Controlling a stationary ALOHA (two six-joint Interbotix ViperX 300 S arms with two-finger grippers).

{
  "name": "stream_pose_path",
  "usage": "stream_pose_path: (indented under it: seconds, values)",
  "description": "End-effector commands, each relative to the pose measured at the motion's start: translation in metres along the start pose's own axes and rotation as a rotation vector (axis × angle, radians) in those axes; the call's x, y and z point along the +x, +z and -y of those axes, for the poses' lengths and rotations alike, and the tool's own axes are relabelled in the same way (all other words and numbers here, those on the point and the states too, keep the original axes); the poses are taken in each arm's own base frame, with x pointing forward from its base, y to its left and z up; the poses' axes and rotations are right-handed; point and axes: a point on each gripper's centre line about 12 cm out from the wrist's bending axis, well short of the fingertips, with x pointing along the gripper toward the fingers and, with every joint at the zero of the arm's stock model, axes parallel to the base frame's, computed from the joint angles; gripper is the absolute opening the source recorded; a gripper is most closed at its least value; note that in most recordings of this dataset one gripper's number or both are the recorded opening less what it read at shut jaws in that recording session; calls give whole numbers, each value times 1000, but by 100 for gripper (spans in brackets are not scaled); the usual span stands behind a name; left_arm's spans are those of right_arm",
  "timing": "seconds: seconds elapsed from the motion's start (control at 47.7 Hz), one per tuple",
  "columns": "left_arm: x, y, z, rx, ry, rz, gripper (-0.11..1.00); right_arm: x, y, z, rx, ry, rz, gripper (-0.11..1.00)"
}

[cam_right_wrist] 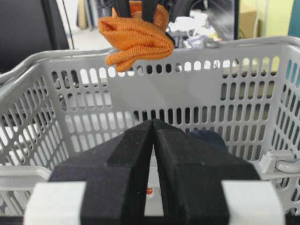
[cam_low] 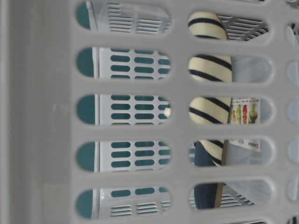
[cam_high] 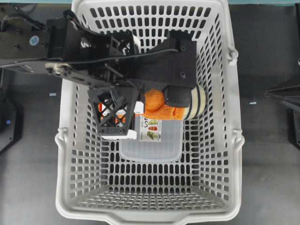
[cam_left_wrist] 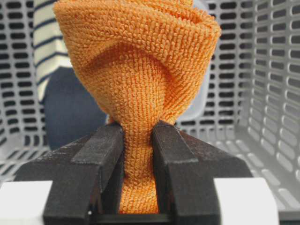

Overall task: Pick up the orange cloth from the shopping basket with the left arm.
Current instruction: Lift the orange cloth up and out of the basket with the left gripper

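Note:
My left gripper (cam_left_wrist: 138,129) is shut on the orange cloth (cam_left_wrist: 140,61), pinching its bunched lower part between the two black fingers. In the overhead view the cloth (cam_high: 159,107) hangs at the left gripper (cam_high: 143,105) over the middle of the grey shopping basket (cam_high: 236,140). In the right wrist view the cloth (cam_right_wrist: 136,37) is held above the basket's far rim (cam_right_wrist: 234,47), clear of the floor. My right gripper (cam_right_wrist: 153,123) is shut and empty, its tips touching, just outside the basket's near wall.
A cream-and-navy striped slipper (cam_high: 199,101) lies in the basket beside the cloth; it also shows in the table-level view (cam_low: 208,70). A clear lidded container (cam_high: 150,140) with a printed label rests on the basket floor under the gripper. The left arm reaches in over the basket's rim.

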Motion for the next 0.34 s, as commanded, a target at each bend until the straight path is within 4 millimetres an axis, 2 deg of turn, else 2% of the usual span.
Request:
stream_pose_path:
  seconds: [0.0, 0.314]
  values:
    - [-15, 4, 0, 2, 2, 41, 15, 1, 2, 0, 5, -2, 5, 0]
    - [-13, 2, 0, 3, 0, 29, 15, 1, 2, 0, 5, -2, 6, 0]
